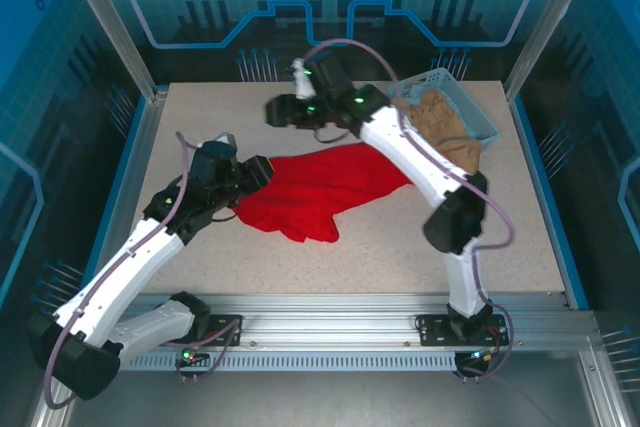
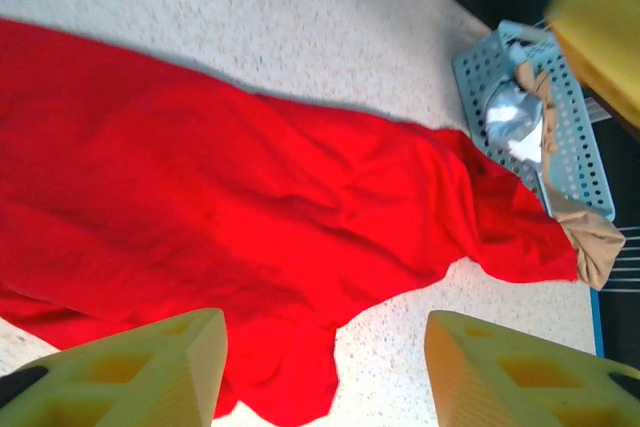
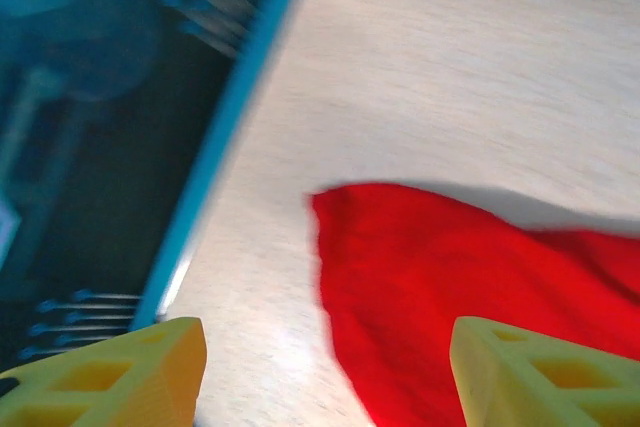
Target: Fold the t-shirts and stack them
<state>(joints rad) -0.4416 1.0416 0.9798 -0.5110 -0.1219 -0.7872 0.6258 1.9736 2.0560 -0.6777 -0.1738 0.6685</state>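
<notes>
None of the folding looks done, as far as we can judge. One bright red cloth t-shirt lies loose and rumpled around the middle of the speckled beige bench. It stretches slantwise from the left side toward the far right corner, with wrinkles across it and a bunched lobe on its near side. We see no clean fold line, no sleeve tucked in, and no print facing up.

A pale blue plastic lattice basket sits in the far right corner of the bench. A tan-brown piece of cloth spills from it over its near rim, close to the red shirt's far end. We take it for another piece to fold, though we cannot tell what garment it is. No stack has been started anywhere on the bench.

Our left tool hovers at the shirt's left end with its yellow fingers apart and nothing between them. Our right tool hangs near the far edge of the bench, just beyond the shirt. It is likewise spread wide and empty, with an edge of the red cloth below it.

By our reckoning nearly everything is left. The red shirt needs spreading flat, folding and setting down. Then the cloth in the basket must come out, be folded and go on top.
</notes>
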